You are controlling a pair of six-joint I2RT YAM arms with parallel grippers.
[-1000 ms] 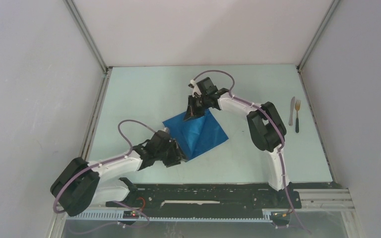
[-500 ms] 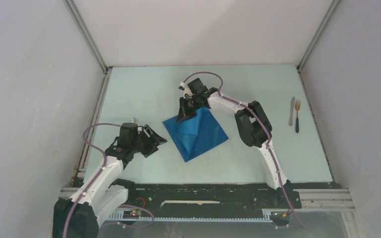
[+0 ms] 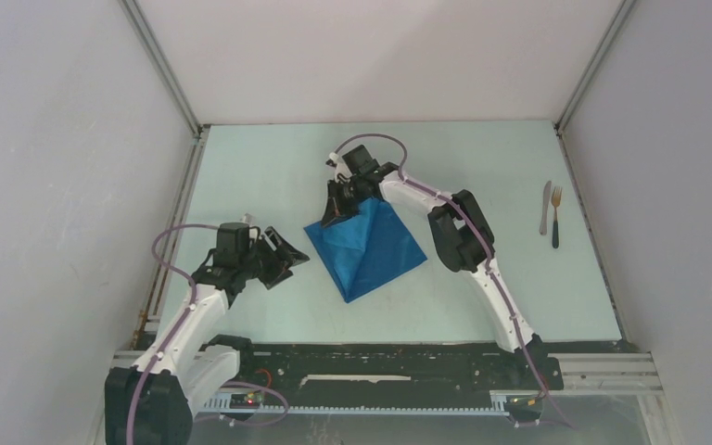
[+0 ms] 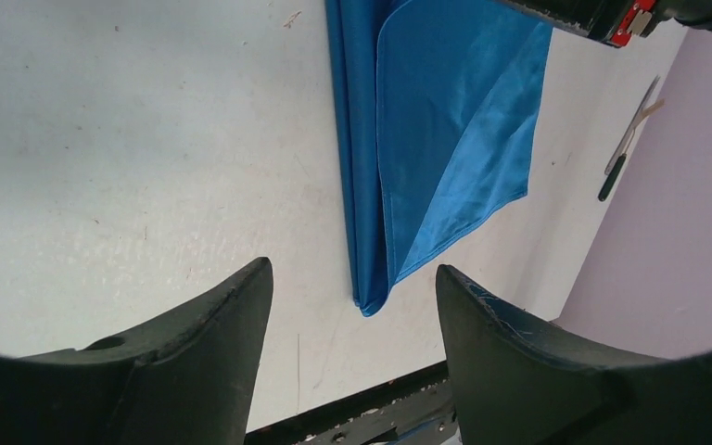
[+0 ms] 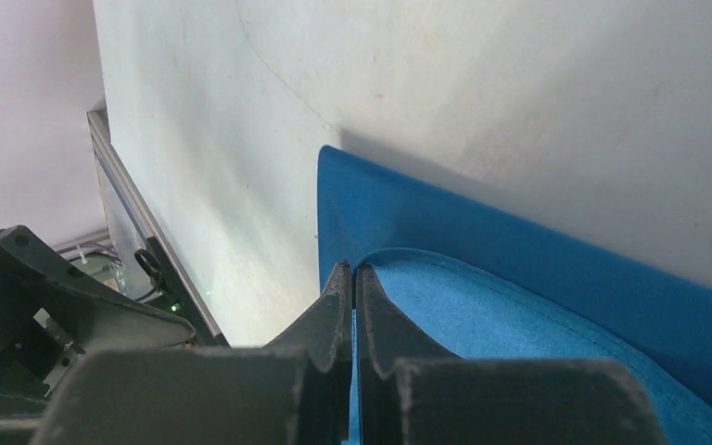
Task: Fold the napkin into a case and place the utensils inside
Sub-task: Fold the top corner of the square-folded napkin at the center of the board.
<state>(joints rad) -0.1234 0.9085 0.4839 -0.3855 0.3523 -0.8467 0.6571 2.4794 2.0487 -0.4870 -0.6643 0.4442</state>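
The napkin (image 3: 371, 246) lies like a kite, its long way running far to near, pointy tip nearest. The right gripper (image 3: 331, 220) pinches its flap. The left gripper (image 3: 291, 262) is spread wide, empty.

The pale table (image 3: 260, 176) carries the napkin (image 3: 375, 246); knife (image 3: 545, 206) and fork (image 3: 555, 220) lie far right.

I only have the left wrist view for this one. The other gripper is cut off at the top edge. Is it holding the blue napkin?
Observer: Yes. The right wrist view shows the right gripper shut on the hem of the upper layer of the napkin.
Reviewer: Where on the cloth?
Observer: From above, it is on the napkin's far-left edge.
Reviewer: Are both utensils out?
Observer: Yes. The knife and the fork lie side by side near the right edge of the table, with the fork outermost.
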